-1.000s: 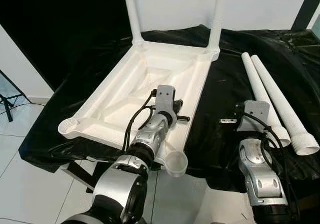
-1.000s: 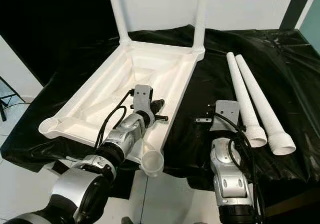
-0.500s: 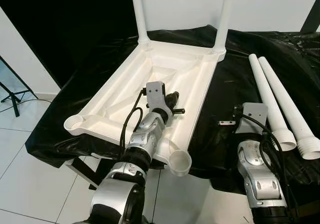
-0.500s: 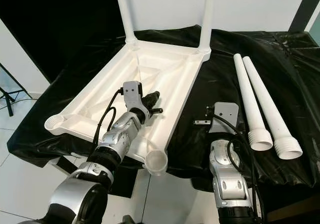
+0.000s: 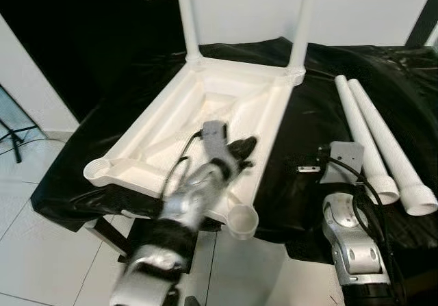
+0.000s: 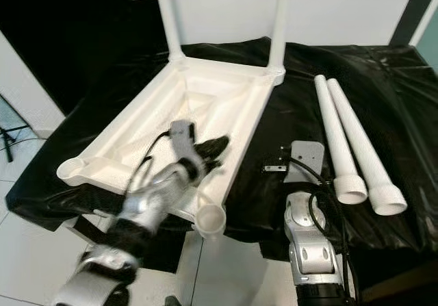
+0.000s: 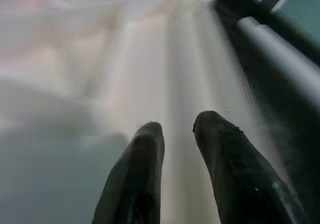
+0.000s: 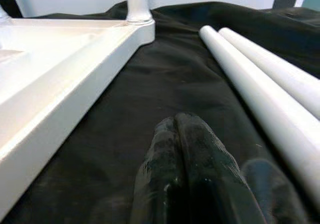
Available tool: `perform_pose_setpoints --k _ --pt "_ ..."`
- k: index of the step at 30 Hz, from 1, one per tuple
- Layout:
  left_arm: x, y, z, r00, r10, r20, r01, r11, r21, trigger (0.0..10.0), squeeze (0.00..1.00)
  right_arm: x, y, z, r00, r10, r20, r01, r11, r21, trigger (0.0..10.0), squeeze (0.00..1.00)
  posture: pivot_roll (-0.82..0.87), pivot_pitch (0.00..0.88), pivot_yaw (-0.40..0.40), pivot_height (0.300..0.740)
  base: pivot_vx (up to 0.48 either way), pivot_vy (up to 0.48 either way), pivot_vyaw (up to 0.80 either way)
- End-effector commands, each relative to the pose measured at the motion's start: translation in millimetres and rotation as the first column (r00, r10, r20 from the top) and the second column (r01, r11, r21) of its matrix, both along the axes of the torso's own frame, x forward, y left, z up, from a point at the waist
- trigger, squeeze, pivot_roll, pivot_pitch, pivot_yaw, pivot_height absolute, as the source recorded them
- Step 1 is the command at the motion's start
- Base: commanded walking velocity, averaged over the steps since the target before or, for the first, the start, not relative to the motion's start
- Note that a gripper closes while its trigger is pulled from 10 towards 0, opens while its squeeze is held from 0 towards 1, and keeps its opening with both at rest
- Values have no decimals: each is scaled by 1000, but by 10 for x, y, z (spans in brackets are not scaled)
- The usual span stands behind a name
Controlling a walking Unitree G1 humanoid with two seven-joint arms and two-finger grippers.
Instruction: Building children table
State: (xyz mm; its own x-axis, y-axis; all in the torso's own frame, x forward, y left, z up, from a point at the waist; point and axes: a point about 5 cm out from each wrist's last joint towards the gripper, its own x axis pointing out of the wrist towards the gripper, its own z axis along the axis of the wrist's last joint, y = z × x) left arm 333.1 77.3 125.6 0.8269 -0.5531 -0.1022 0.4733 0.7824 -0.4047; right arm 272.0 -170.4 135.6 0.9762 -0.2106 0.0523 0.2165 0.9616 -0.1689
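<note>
Two loose legs (image 5: pixel 373 138) lie just beside right gripper (image 8: pixel 187 134), long axis running fwd away from it; fingers pressed together, empty. Left gripper (image 7: pixel 175 134) farther, narrow gap, over tabletop (image 5: pixel 205 107).

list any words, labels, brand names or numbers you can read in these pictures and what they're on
None: no readable text in any view.
White table top: plain moulded plastic, no lettering or sticker to be seen.
Two loose white legs on the black cloth: plain, no marks.
Left gripper: blurred, no label can be made out.
Right gripper: plain black, no marking visible.
</note>
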Motion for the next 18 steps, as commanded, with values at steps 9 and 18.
perform_pose_setpoints --k 9,18 --pt "-494 48 88 508 -813 284 853 521 -34 10000 1000 3 14 -25 1000 2 -16 -2 1000 8 10000 0 -156 0 77 740 0 0 0" --pt "-719 259 141 393 -900 191 912 407 42 10000 1000 31 10 -31 1000 10 -19 -9 1000 6 10000 0 -145 0 70 740 0 0 0"
